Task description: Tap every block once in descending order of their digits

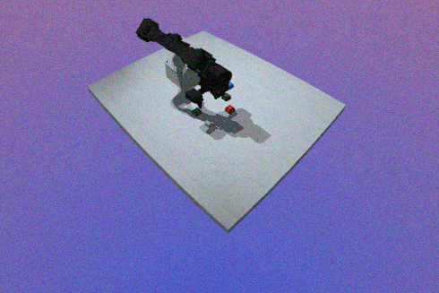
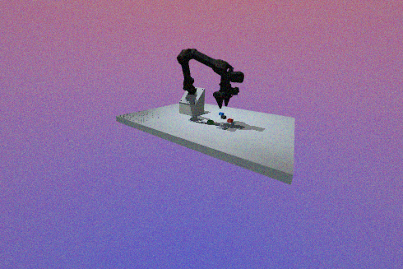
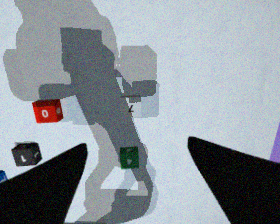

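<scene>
My gripper [image 3: 138,145] [image 1: 200,99] [image 2: 222,104] is open and empty, hanging well above the table. In the wrist view a green block [image 3: 129,157] [image 1: 196,112] [image 2: 210,122] lies just below the midpoint between the fingers; its digit is too dark to read. A white block [image 3: 143,102] marked 7 lies beyond it in the arm's shadow. A red block [image 3: 47,111] [image 1: 229,109] [image 2: 229,121] marked 0 is to the left. A black block [image 3: 26,153] [image 1: 227,97] [image 2: 224,117] lies at the lower left. A blue block [image 1: 230,85] [image 2: 221,113] [image 3: 1,176] only shows at the wrist view's left edge.
The grey table slab [image 1: 269,152] [image 2: 263,148] carries the blocks in a loose cluster near its middle. The arm's pale base box [image 2: 193,103] [image 1: 172,72] stands at the back. The arm's shadow [image 1: 251,130] falls across the blocks.
</scene>
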Robot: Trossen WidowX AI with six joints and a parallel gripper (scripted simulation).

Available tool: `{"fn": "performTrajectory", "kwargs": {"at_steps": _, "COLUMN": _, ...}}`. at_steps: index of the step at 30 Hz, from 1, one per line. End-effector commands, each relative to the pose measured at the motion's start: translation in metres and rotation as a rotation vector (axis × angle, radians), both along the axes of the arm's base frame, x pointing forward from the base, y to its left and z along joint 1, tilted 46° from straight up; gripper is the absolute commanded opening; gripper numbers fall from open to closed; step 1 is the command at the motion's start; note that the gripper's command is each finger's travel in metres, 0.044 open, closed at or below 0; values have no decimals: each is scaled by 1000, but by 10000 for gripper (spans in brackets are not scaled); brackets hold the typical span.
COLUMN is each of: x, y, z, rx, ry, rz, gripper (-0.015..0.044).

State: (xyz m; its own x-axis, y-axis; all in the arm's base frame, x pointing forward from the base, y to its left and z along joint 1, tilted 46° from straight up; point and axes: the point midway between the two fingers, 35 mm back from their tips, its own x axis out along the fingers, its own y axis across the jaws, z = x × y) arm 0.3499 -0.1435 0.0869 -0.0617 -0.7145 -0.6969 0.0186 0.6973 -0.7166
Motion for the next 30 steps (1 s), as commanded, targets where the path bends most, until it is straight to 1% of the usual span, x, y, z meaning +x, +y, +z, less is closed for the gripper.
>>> {"fn": "performTrajectory", "kwargs": {"at_steps": 1, "x": -1, "y": 0, "z": 0, "rx": 1, "ry": 6, "rz": 3, "gripper": 400}}
{"fn": "performTrajectory", "kwargs": {"at_steps": 6, "x": 0, "y": 3, "z": -3, "rx": 3, "ry": 5, "rz": 4, "gripper": 400}}
{"fn": "performTrajectory", "kwargs": {"at_steps": 7, "x": 0, "y": 13, "z": -12, "rx": 10, "ry": 4, "rz": 7, "gripper": 400}}
{"fn": "performTrajectory", "kwargs": {"at_steps": 10, "x": -6, "y": 63, "z": -56, "rx": 41, "ry": 0, "rz": 16, "gripper": 400}}
{"fn": "performTrajectory", "kwargs": {"at_steps": 12, "x": -13, "y": 84, "z": -75, "rx": 50, "ry": 0, "rz": 17, "gripper": 400}}
{"fn": "performTrajectory", "kwargs": {"at_steps": 16, "x": -43, "y": 133, "z": -120, "rx": 57, "ry": 6, "rz": 16, "gripper": 400}}
{"fn": "performTrajectory", "kwargs": {"at_steps": 21, "x": -104, "y": 178, "z": -168, "rx": 25, "ry": 11, "rz": 6, "gripper": 400}}
{"fn": "performTrajectory", "kwargs": {"at_steps": 23, "x": -117, "y": 184, "z": -175, "rx": 13, "ry": 10, "rz": 3, "gripper": 400}}
{"fn": "performTrajectory", "kwargs": {"at_steps": 28, "x": -118, "y": 184, "z": -176, "rx": 12, "ry": 10, "rz": 3, "gripper": 400}}
{"fn": "performTrajectory", "kwargs": {"at_steps": 30, "x": -117, "y": 174, "z": -186, "rx": 14, "ry": 9, "rz": 4, "gripper": 348}}
